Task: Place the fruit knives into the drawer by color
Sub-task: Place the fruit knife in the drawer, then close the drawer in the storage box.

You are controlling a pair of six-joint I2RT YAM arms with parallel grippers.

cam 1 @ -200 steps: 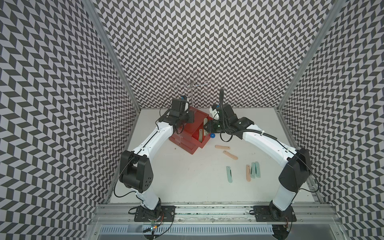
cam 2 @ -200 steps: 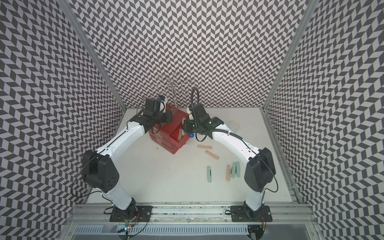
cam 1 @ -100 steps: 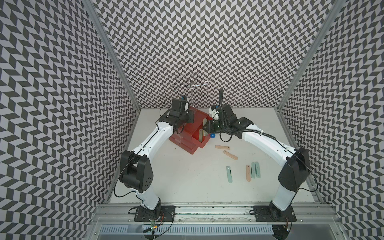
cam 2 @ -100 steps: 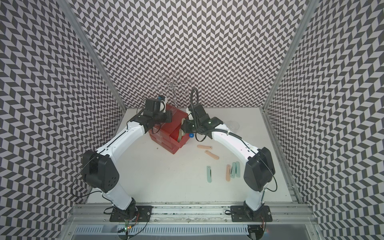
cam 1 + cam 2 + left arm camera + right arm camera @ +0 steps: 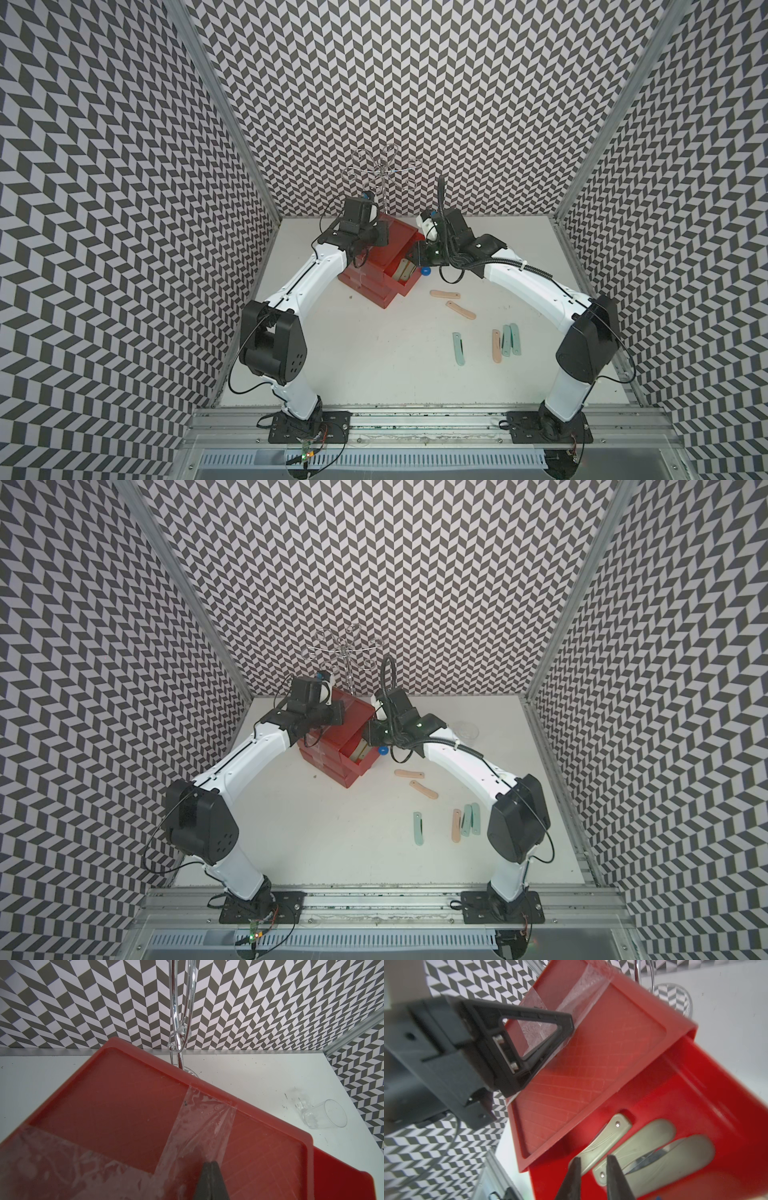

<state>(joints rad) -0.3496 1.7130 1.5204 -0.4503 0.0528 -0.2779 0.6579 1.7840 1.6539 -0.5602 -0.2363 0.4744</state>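
The red drawer point(image 5: 365, 266) cabinet stands at the back of the table, its top drawer point(image 5: 695, 1105) pulled out. Three grey-green fruit knives point(image 5: 604, 1140) point(image 5: 654, 1155) lie inside it. My right gripper point(image 5: 593, 1159) hovers over that drawer, jaws a little apart with nothing between them. My left gripper point(image 5: 211, 1162) is shut and presses on the taped cabinet top point(image 5: 135, 1105). On the table lie three peach-pink knives point(image 5: 444, 294) point(image 5: 460, 310) point(image 5: 496, 345) and three pale teal ones point(image 5: 458, 348) point(image 5: 506, 340) point(image 5: 515, 339).
A chrome wire rack point(image 5: 384, 183) rises just behind the cabinet. A clear cup point(image 5: 465, 732) lies on its side at the back right. The open drawer's blue knob point(image 5: 425, 272) points toward the loose knives.
The right wrist has shifted only slightly above the open drawer. The left arm and the knives on the table have not moved.
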